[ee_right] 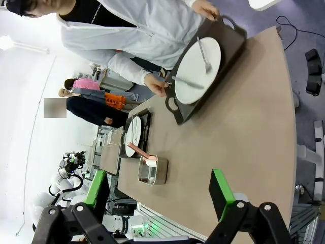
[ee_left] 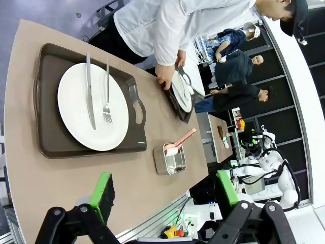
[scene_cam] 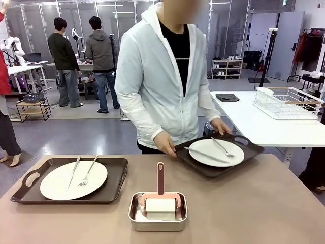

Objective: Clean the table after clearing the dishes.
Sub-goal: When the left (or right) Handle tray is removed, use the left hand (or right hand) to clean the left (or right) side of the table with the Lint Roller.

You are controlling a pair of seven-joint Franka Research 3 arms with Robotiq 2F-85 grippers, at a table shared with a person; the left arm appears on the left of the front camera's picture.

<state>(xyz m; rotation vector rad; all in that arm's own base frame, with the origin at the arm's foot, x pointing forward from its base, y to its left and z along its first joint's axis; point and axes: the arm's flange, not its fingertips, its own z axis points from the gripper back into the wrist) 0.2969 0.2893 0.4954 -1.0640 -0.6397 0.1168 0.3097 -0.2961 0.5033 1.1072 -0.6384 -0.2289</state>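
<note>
Surface (scene_cam: 264, 203): plain taupe-brown top, matt, smooth.
Trays (scene_cam: 116, 172): dark brown, plastic-looking, faint sheen.
Plates (scene_cam: 53, 188): cream-white, glazed, smooth, slightly glossy.
Fork (scene_cam: 86, 175) and knife (scene_cam: 72, 174): silver metal, polished.
Pan (scene_cam: 157, 225): steel, dull brushed shine.
Roller handle (scene_cam: 160, 178): pink, smooth, plastic-looking.
Jacket (scene_cam: 147, 91): thin white cloth, slight sheen.
Left end effector pads (ee_left: 103, 195): green, matt, on black matt fingers.

Bright, even overhead light with soft shadows beneath the trays (scene_cam: 71, 181). The front view is sharp; both wrist views bend strongly at their edges.
</note>
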